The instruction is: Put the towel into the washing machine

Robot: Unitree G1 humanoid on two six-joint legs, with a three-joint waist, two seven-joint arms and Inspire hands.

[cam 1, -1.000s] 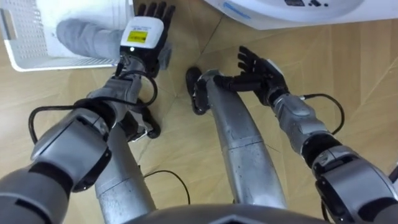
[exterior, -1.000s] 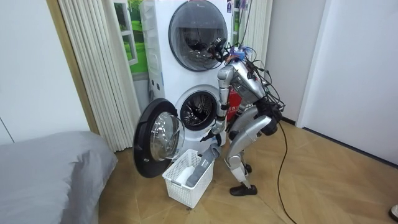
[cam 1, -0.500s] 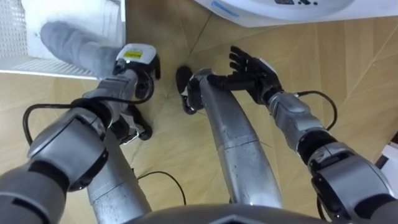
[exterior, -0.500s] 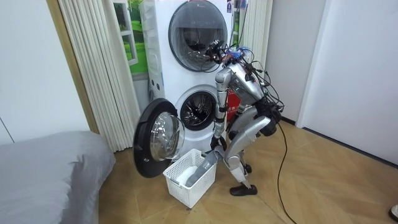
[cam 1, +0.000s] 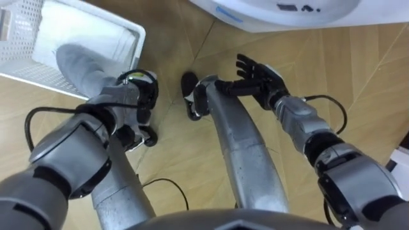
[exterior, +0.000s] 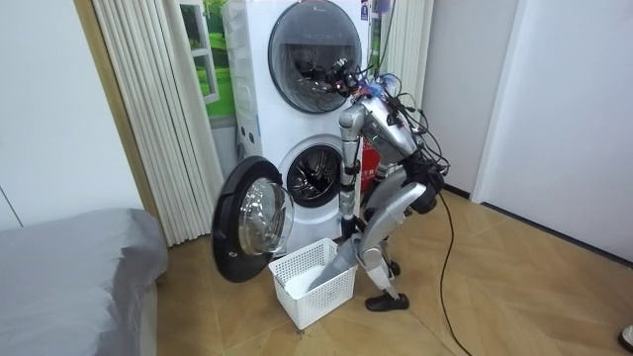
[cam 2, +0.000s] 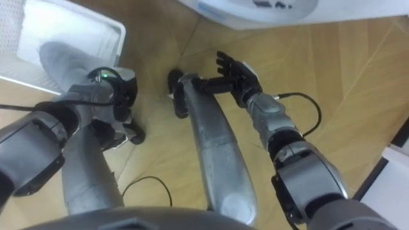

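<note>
Down at the robot's feet, a white laundry basket [cam 1: 137, 35] sits on the wooden floor [cam 1: 358, 76], and the grey towel [cam 1: 77, 64] lies in it as a thick roll. One end rests on the pale basket floor; the other rises toward the near rim and meets the left hand [cam 1: 137, 96]. That hand is seen from the back of the wrist, pointing down and away, with the towel's near end directly under and in front of it. Its fingers are tucked out of sight beneath the wrist, so I cannot tell whether they close on the cloth or merely touch it.

The right hand [cam 1: 259, 71] hangs well apart from the towel, just beside the right knee, its fingers straight and spread with nothing between them.

From the room view, the robot stands bent forward at the waist before the washing machine [exterior: 287, 158], left arm stretched straight down to the basket. The machine's round door [exterior: 247, 220] is swung wide open toward the room view's left, and the drum [exterior: 316, 180] stands exposed behind the robot's arm. The towel is in the basket, not in the drum. A grey bed [exterior: 69, 267] fills the room view's lower left.
</note>
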